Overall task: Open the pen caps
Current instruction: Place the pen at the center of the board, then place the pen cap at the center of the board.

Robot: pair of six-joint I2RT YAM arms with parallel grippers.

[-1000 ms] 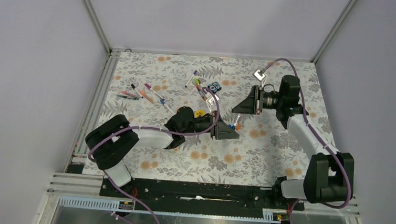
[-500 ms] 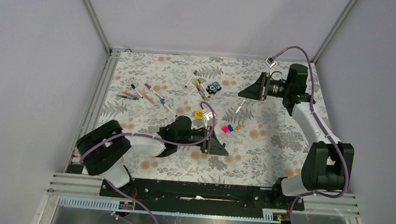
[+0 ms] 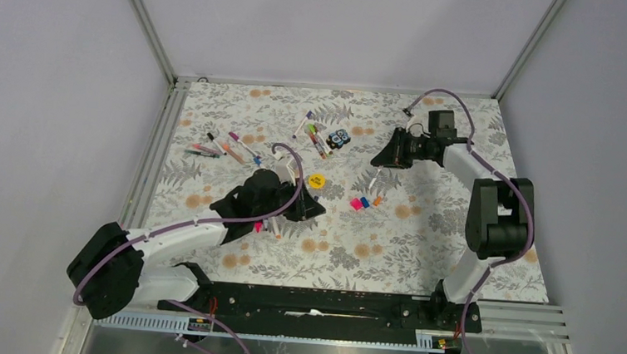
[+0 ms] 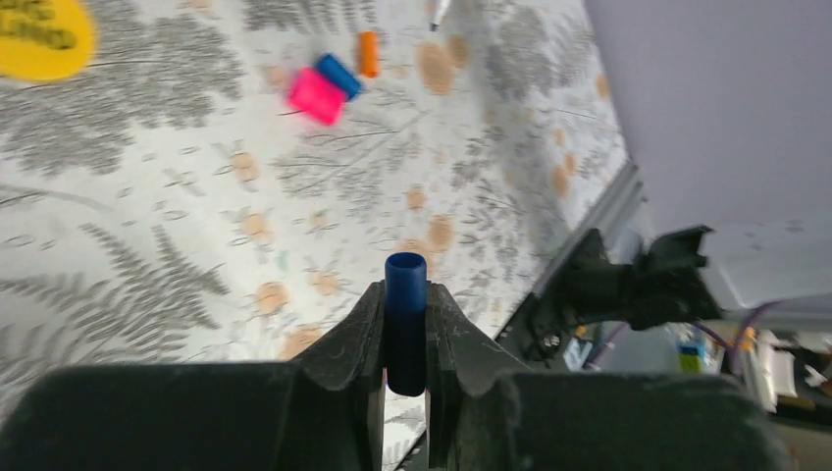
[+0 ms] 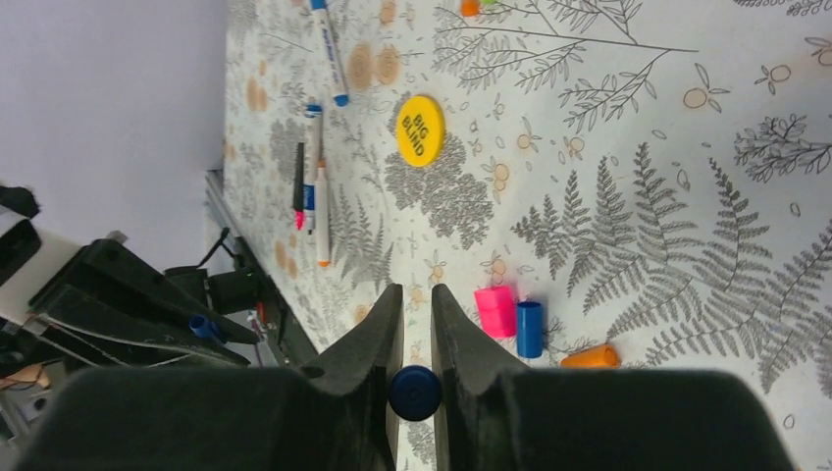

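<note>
**Grippers parting: left gripper (image 4: 404,304) carrying off the blue cap (image 4: 406,267)**

Both grippers were meeting just right of the table's (image 3: 422,251) middle a second ago. Now they are standing well apart. The left one is sitting nearer the left edge, and its fingers are pinching the blue cap narrowly, with the cap's far end poking out past the fingertips, off the table. The right gripper (image 5: 414,294) is hanging toward the far right corner. Its fingers are closing narrowly on a pen (image 5: 414,392), which is showing only its round dark-blue end in the wrist view.

Between the two grippers, near the middle, three loose ones are lying in a short row: a pink cap (image 3: 356,203) touching a second blue cap (image 3: 364,202), and an orange cap (image 3: 377,201) just beside them. A yellow disc (image 3: 317,180) is lying near them toward the left.

Other pens (image 3: 225,147) are lying scattered near the left edge. More are lying near the far edge at its middle, beside a black-and-blue block (image 3: 342,137).
</note>
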